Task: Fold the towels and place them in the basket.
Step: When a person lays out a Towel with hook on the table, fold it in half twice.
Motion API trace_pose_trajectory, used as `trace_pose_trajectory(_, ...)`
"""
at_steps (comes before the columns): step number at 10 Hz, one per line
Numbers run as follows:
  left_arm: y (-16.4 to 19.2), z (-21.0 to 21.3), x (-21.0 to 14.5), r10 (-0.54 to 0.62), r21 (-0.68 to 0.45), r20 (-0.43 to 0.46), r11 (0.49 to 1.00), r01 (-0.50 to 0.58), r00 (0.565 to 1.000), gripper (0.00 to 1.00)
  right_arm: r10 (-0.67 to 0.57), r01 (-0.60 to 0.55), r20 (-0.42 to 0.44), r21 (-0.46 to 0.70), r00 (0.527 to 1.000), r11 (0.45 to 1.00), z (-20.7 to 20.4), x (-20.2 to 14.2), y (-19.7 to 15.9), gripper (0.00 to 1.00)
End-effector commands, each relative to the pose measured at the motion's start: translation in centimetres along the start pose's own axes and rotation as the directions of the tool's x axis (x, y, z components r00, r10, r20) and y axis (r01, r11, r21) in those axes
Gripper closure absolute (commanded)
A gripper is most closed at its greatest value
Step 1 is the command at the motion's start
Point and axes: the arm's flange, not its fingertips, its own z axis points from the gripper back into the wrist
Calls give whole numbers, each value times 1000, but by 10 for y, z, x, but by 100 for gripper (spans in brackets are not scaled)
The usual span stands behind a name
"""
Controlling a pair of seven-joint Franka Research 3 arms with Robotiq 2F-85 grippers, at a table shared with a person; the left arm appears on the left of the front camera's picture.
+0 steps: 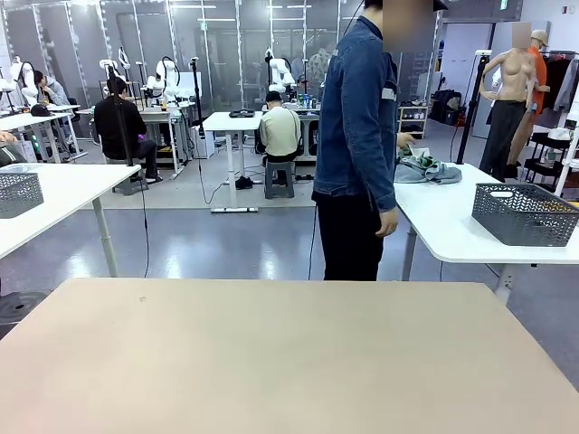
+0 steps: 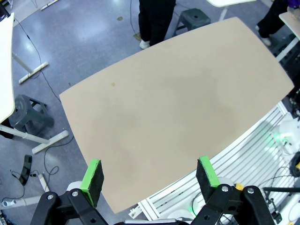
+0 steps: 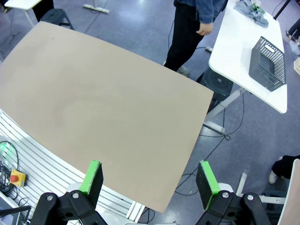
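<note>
A pile of towels [image 1: 425,169] in blue-grey and green lies on the white side table [image 1: 452,226] to the right, beyond my beige table [image 1: 271,353]. The dark grey mesh basket [image 1: 525,214] stands on that same white table, nearer its front. In the right wrist view the towels [image 3: 253,13] and the basket [image 3: 268,63] sit far off at the upper right. My left gripper [image 2: 149,164] hangs open high above the beige table [image 2: 178,103]. My right gripper [image 3: 148,165] is open too, high over the table's edge, holding nothing.
A person in a denim jacket [image 1: 357,117] stands at the far edge of my table, turned toward the white side table. Another grey basket [image 1: 18,193] rests on a white table at the left. Stools [image 2: 28,115] and cables lie on the floor around.
</note>
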Motion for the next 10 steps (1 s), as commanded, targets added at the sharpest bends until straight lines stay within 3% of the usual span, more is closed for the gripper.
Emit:
trace_pose_trajectory(1, -1, 0, 1, -6, -4, -1, 1000, 6, 1000, 0, 0, 0, 1, 1, 1000, 1000, 0, 0, 0, 0)
trace_pose_trajectory(10, -1, 0, 1, -6, -4, -1, 1000, 6, 1000, 0, 0, 0, 1, 1, 1000, 1000, 0, 0, 0, 0)
